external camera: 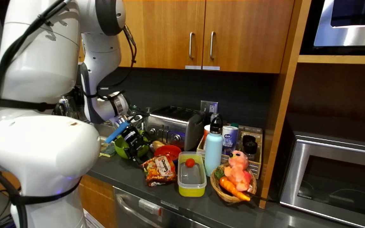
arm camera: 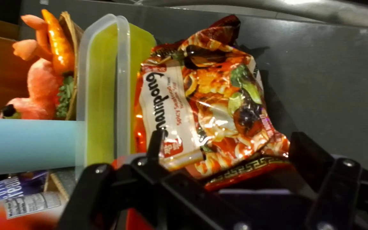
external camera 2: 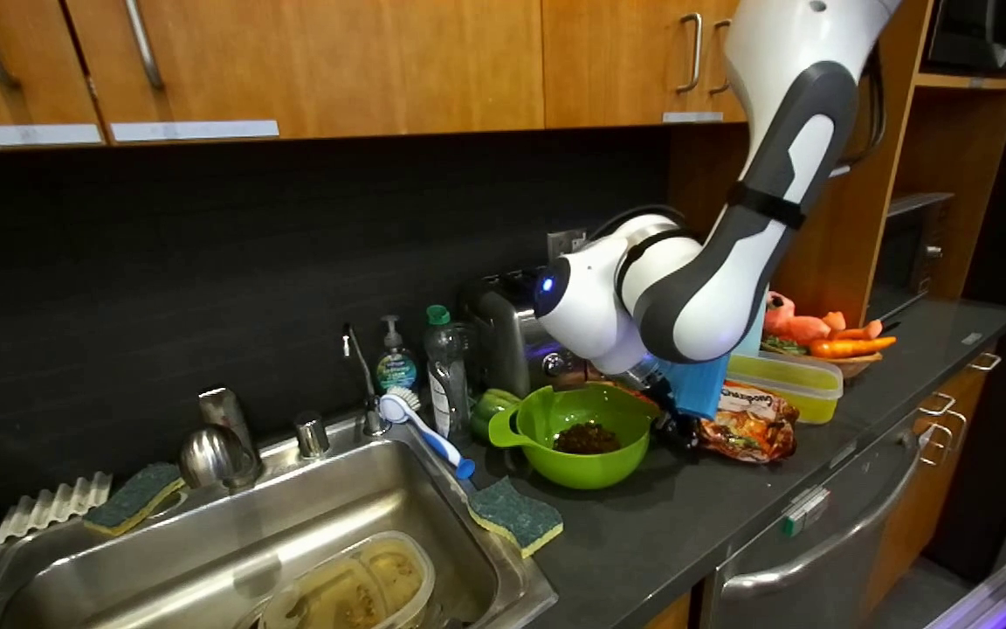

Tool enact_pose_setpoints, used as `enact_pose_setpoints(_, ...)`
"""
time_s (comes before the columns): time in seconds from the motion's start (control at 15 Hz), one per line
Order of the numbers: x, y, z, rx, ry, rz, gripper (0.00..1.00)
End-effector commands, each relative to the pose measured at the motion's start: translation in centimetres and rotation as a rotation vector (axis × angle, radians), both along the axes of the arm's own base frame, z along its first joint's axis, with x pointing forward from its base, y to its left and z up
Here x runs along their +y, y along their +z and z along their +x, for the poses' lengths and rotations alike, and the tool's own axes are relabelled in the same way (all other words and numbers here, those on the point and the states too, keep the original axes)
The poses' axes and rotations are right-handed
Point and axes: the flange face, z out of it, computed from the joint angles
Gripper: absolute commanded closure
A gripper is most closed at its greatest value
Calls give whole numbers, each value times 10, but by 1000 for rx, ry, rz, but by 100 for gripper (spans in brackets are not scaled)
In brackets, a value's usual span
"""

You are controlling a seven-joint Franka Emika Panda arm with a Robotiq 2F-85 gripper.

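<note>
Dark counter (arm camera: 327, 73): noodle packet (arm camera: 209, 105) beside end effector (arm camera: 228, 137).

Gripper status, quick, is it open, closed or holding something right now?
Gripper: open, holding nothing; the noodle packet lies close to it.

In the wrist view, the white label (arm camera: 179, 127) at the 9 o'clock side of the noodle packet (arm camera: 222, 105) reads "Champong", its 6 o'clock end partly hidden; smaller "Spicy Seafood" and "Noodle Soup" stand at 3 o'clock from that word. In an exterior view, the blue-and-white canister (external camera: 230, 140) at 4 o'clock bears "NJOY". Print on the soap bottle (external camera 2: 396, 371), at 8 o'clock, is too small to read.
</note>
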Motion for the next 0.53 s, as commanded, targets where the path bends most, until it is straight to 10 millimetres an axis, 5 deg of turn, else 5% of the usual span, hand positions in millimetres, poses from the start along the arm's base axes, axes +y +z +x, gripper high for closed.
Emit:
enact_pose_setpoints(0.0,-2,-10,3,65,0,86,0)
enact_pose_setpoints(0.47,-4,-17,-1,110,-43,63,0)
